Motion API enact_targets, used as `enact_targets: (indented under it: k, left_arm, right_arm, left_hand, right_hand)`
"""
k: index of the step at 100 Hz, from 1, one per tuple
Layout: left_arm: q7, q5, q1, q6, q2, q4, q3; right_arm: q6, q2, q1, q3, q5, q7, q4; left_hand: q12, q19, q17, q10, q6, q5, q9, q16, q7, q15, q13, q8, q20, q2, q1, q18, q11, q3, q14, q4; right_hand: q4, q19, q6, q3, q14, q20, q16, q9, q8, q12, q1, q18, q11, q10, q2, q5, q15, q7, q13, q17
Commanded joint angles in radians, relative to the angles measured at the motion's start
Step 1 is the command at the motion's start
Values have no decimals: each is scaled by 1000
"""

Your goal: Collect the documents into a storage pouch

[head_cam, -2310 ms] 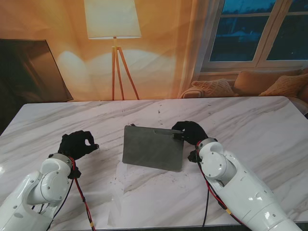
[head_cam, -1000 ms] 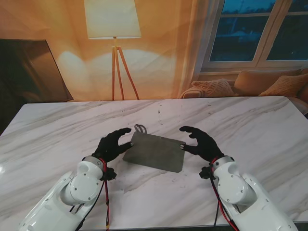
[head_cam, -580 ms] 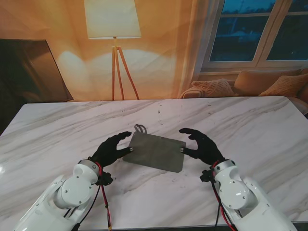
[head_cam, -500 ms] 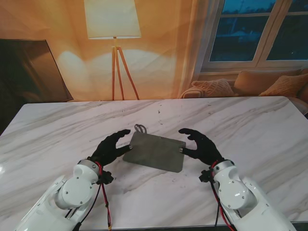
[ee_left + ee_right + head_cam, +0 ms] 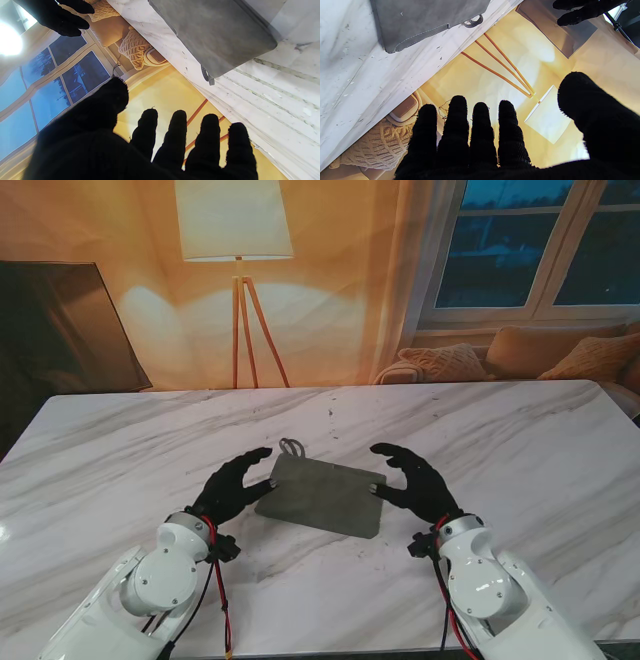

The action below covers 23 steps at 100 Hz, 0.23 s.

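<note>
Marble counter (image 5: 520, 440): flat, limp pouch (image 5: 325, 495); grasp edges. Left hand (image 5: 232, 485) and right hand (image 5: 410, 480) spread, empty.

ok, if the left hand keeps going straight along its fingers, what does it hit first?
Unclear: the left hand is open beside the grey pouch's left edge, fingers aimed toward its far left corner. The hand is well above the pouch, so it may pass over.

Lit tripod lamp (image 5: 236, 240), window (image 5: 530, 245) (dark outside), sofa cushions (image 5: 445, 363).

Stand view: looking down over the marble table (image 5: 520, 440).
Wrist views: peering close along fingers, seemingly inverted.
Shared: grey pouch (image 5: 322, 494) (image 5: 212, 32) (image 5: 425, 20).
</note>
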Motion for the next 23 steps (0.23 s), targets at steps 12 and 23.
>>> enact_targets:
  k: [12, 23]
  left_arm:
    - [-10, 0, 7, -17, -3, -2, -4]
    - [-3, 2, 8, -25, -4, -1, -4]
  right_arm:
    - [12, -3, -6, 1, 0, 20, -13]
    - [13, -1, -9, 4, -1, 25, -15]
  left_hand:
    - [2, 20, -8, -14, -3, -7, 3, -13, 4, -6, -2, -2, 4, 15, -26, -18, 10, 37, -31, 21]
    - [1, 21, -9, -24, -1, 0, 5, -12, 8, 1, 6, -1, -2, 13, -27, -17, 11, 48, -27, 23]
  right_hand:
    - [34, -4, -1, -6, -32, 3, -17, -6, -17, -15, -33, -35, 1, -11, 26, -33, -2, 9, -47, -11]
    - [34, -3, -9, -7, -32, 3, -18, -4, -21, -18, -33, -32, 0, -13, 26, -29, -3, 11, -46, -11]
